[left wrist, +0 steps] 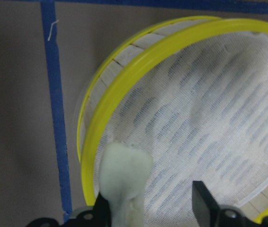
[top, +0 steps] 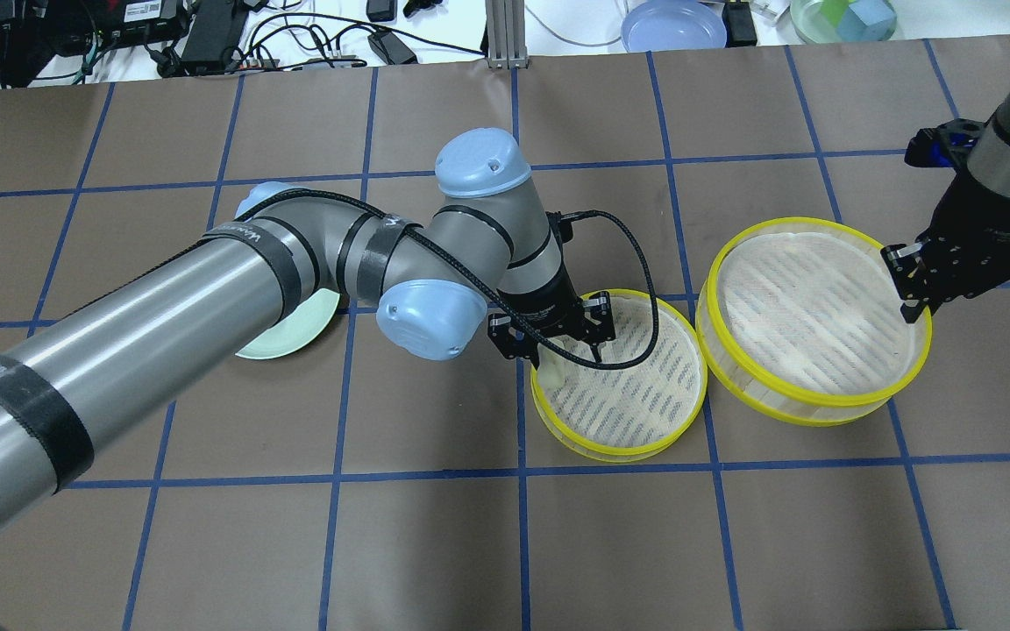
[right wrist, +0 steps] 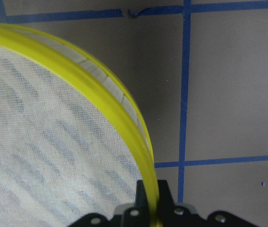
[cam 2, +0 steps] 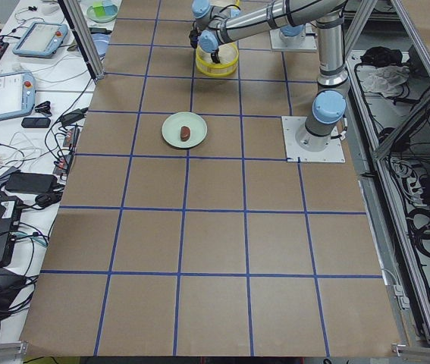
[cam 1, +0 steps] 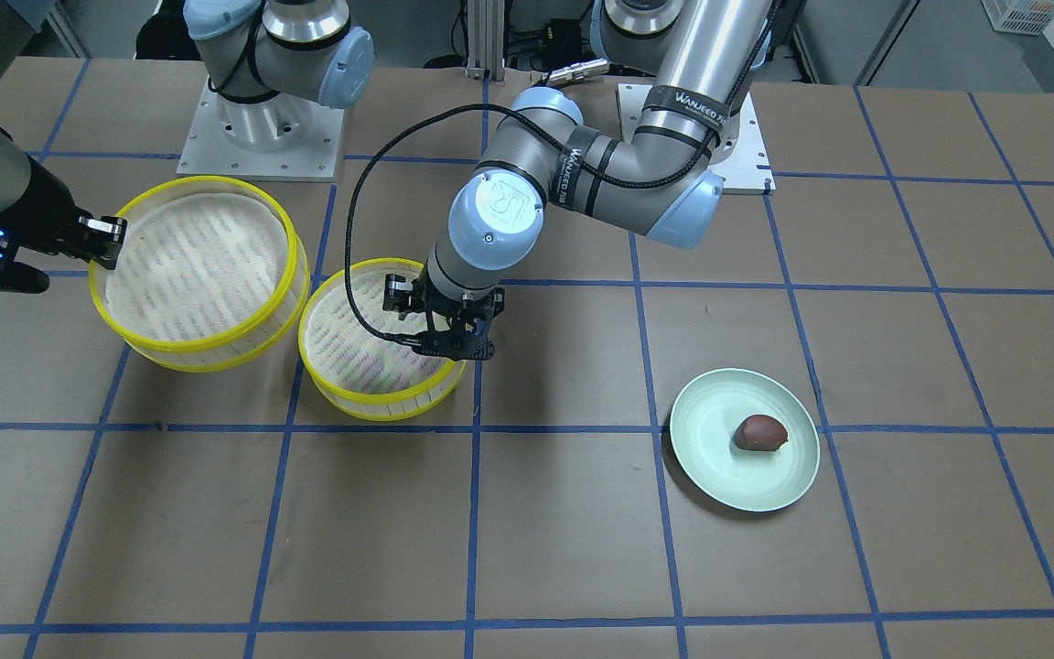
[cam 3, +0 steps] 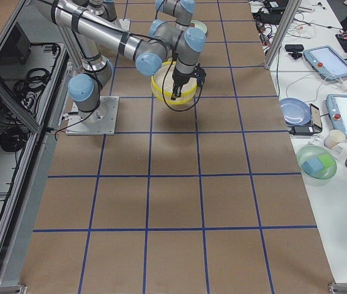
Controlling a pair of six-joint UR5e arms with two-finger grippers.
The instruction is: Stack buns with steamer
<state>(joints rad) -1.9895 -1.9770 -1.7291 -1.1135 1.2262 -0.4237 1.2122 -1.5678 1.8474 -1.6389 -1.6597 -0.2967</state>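
Observation:
My left gripper (top: 553, 355) is open over the near rim of one yellow-rimmed steamer tray (top: 636, 412). The pale cream bun (left wrist: 124, 177) leans on one finger just inside that rim, with a gap to the other finger (left wrist: 202, 201). My right gripper (top: 906, 294) is shut on the yellow rim of the second steamer tray (top: 807, 315). That tray looks raised and overlaps the first in the front-facing view (cam 1: 202, 270). The dark reddish-brown bun (cam 1: 760, 432) lies on the mint-green plate (cam 1: 719, 476), apart from both grippers.
The left arm (top: 207, 298) stretches across the table and covers most of the plate in the overhead view. The two arm bases (cam 1: 262, 128) stand at the robot's side. A blue bowl (top: 673, 24) and cables lie beyond the far edge.

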